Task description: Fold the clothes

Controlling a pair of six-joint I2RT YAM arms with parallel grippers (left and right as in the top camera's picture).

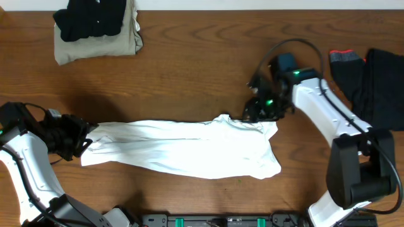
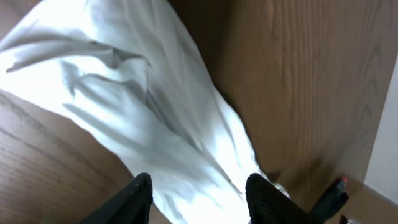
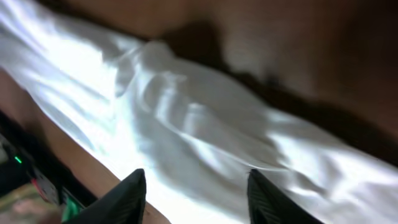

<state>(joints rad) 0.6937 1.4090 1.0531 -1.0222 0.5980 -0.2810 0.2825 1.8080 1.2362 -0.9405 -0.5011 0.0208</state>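
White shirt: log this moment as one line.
white shirt: lying long across table | left gripper: open, straddling its left end | right gripper: open, over its right end

One white shirt (image 1: 183, 151) is on the single surface (image 1: 189, 82). There are two black pieces of clothing: one black garment (image 1: 91, 19) at the far left and a second black garment (image 1: 382, 82) at the right edge (a grey, red-edged piece (image 1: 346, 58) beside it may be a separate item; I cannot tell). There is one khaki garment (image 1: 95, 49). There are two arms, the left arm (image 1: 28, 170) and the right arm (image 1: 322, 107), so there are two hands: the left hand (image 1: 85, 142) and the right hand (image 1: 255, 116).
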